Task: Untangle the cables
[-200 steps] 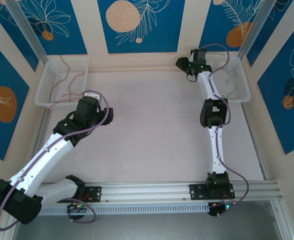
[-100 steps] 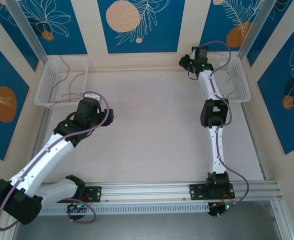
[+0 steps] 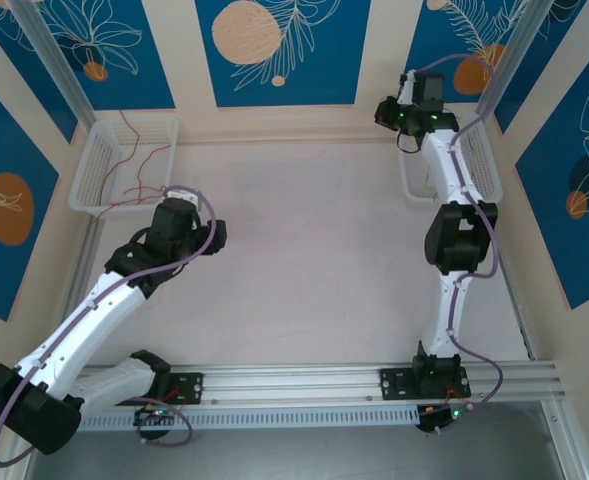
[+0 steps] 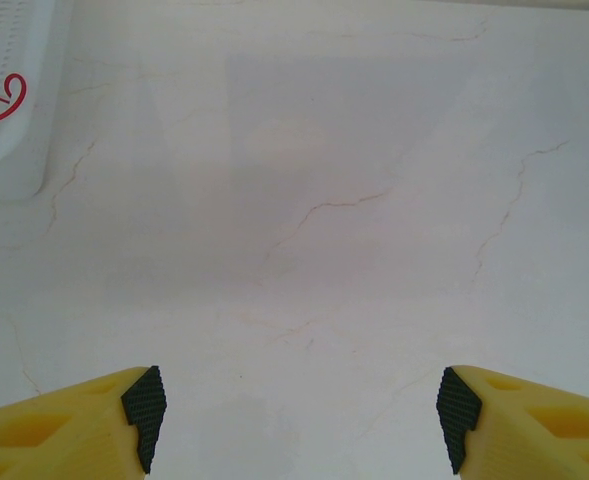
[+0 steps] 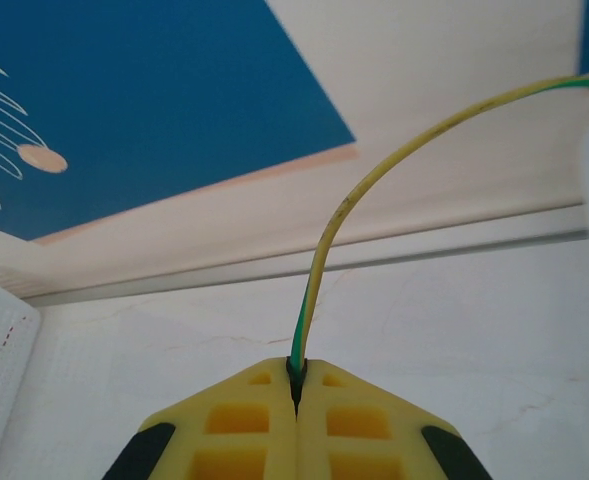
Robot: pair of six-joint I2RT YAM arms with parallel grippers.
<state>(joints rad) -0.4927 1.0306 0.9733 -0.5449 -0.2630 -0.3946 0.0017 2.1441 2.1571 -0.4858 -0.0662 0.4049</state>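
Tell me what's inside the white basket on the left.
Thin red wires lie loosely across the floor of the basket, one end sticking up over its far rim. Nothing covers them, though whether they cross is too fine to tell.

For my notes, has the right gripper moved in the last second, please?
Yes: the right gripper, shut on a cable, shifted rightward, toward the white basket.

Bright, even light falls on my table (image 4: 324, 200); a faint, soft-edged shadow lies just ahead of my left hand (image 4: 301, 412); focus is crisp.
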